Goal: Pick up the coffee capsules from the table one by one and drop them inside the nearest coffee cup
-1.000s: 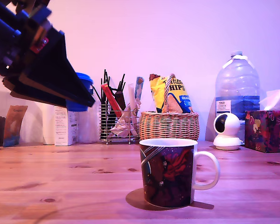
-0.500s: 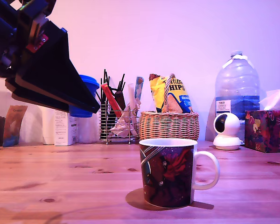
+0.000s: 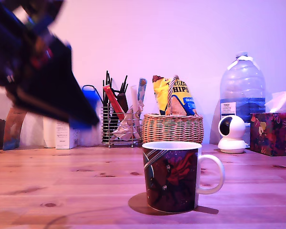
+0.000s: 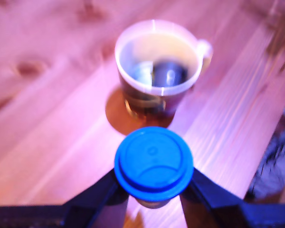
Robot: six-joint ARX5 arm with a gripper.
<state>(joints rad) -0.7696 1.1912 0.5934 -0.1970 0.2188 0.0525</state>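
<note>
Since the earlier frames, the arm has been carried a little lower and toward the exterior view's right, and is now smeared by motion blur. Its outline is hard to make out, and its upper part is cut off at the frame's top and left edges. The gripper [image 3: 83,117] is recorded at about 10 o'clock from the coffee cup [image 3: 171,176], well above the surface [image 3: 66,186].

A blue capsule [image 3: 90,98] is glimpsed behind the dark tip in the exterior view, mostly hidden. In the wrist view the jaws are seen closed narrow on the capsule [image 4: 153,163], one dark finger on each side; only its round blue top is shown, the body hidden beneath. The gripper [image 4: 153,190] is cut off at the frame's lower edge.

The cup [image 4: 157,66] stands upright on the pine surface [image 4: 52,118], apart from the capsule and beyond it in the wrist view. Dark rounded shapes are noted inside; they are too blurred to identify.

At the back, from the exterior view's left to right, a wire caddy [image 3: 119,129], a wicker basket [image 3: 173,128] with snack packets, a water bottle [image 3: 242,95], a small white camera [image 3: 231,134] and a tissue box [image 3: 272,132] are recorded. The box is cut by the right edge.
</note>
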